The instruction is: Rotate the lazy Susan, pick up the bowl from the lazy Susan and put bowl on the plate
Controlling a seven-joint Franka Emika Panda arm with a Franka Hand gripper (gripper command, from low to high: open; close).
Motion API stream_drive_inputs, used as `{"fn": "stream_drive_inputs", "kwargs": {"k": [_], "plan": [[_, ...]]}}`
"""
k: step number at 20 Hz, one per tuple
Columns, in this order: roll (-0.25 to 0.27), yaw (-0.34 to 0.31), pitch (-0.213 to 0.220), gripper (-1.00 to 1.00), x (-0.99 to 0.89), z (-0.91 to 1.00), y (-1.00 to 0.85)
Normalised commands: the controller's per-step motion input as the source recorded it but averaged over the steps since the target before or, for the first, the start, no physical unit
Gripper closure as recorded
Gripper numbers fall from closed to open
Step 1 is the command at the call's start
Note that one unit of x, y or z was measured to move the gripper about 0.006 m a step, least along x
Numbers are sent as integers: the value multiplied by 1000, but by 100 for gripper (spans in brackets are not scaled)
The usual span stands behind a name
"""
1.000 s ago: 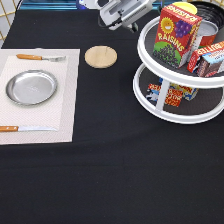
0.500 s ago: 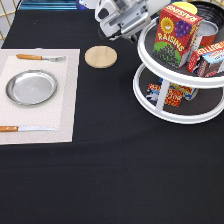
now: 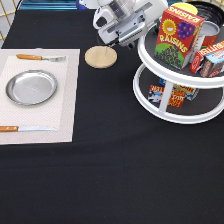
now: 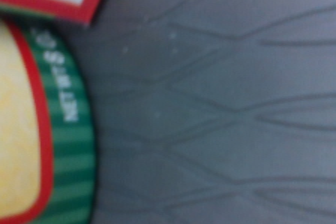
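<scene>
The lazy Susan [image 3: 150,97] stands at the exterior view's right, white with two dark tiers. Part of the glossy black bowl [image 3: 208,9] shows at the back of the upper tier, behind a raisins box [image 3: 176,34]. My gripper [image 3: 131,29] hangs at the exterior view's top, at the left rim of the upper tier, next to the raisins box and apart from the bowl. The silver plate [image 3: 31,88] lies empty on a placemat at the exterior view's left. The wrist view shows the dark grey tray surface [image 4: 225,125] and a box edge [image 4: 52,125] from close by.
A round wooden coaster [image 3: 100,56] lies just below the gripper. A fork [image 3: 40,58] and a knife [image 3: 25,128] lie on the beige placemat [image 3: 67,115] beside the plate. More boxes [image 3: 212,57] sit on the upper tier and others [image 3: 172,94] on the lower tier.
My gripper has moved a little toward the exterior view's bottom and left, staying at the upper tier's left rim. The lazy Susan has turned slightly, carrying its boxes to the right.
</scene>
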Motion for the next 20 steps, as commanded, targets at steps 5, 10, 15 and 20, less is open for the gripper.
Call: {"fn": "stream_drive_inputs", "kwargs": {"k": [5, 10, 15, 20], "plan": [[-85, -4, -267, -100, 491, 100, -138], [0, 63, -7, -100, -140, 99, -95], [-6, 36, 144, -100, -619, 195, 218], [-49, 21, 184, -100, -589, 273, 514]]}}
